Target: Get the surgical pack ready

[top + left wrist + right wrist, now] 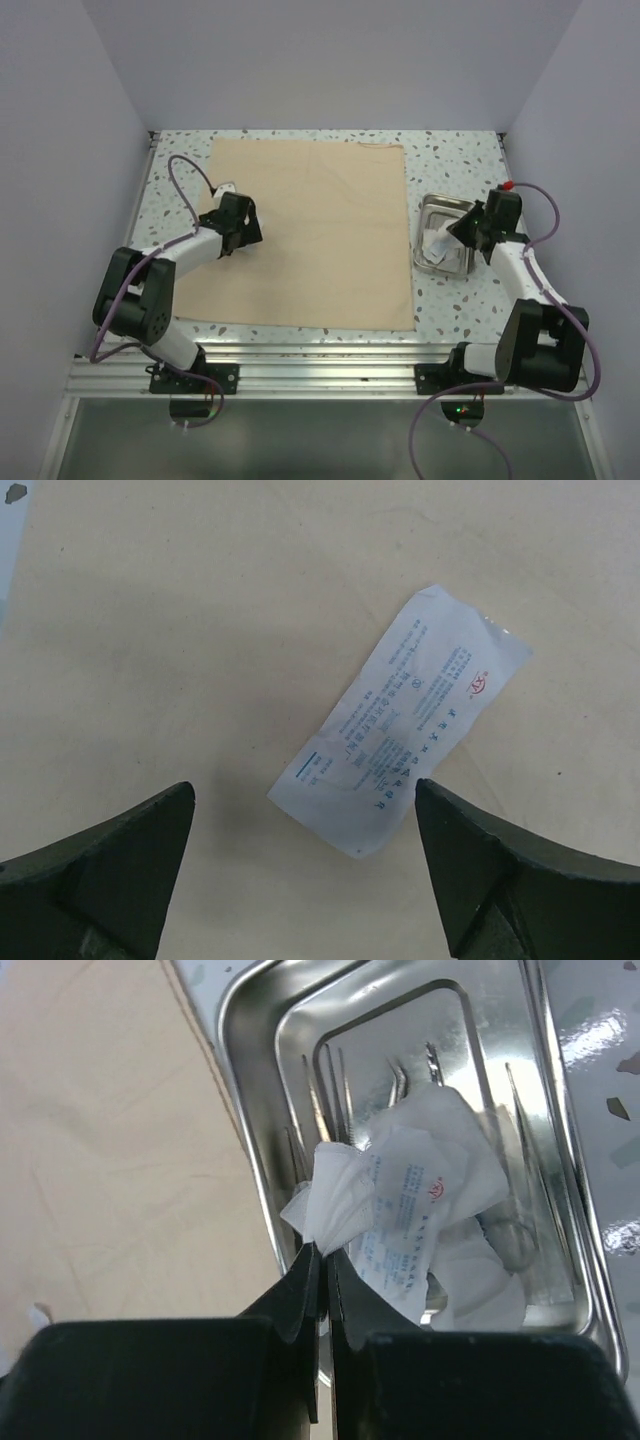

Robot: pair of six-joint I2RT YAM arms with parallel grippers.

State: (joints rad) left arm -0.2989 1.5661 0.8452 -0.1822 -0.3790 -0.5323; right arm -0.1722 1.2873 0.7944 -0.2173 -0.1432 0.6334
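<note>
White packet [400, 720], shown only by left wrist, lies 7-to-1 o'clock beneath wide-open left gripper [303, 788]; right gripper [325, 1260] pinches gauze [345, 1195] in tray [250, 1020].

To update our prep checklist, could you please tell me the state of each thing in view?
Beige cloth: spread flat on the table.
Loose gauze packet: lying flat on the cloth, ungripped.
Left tool: open, above that packet.
Right tool: shut on a crumpled gauze packet.
Steel tray: beside the cloth, loaded.
Instruments: lying in the tray.
</note>
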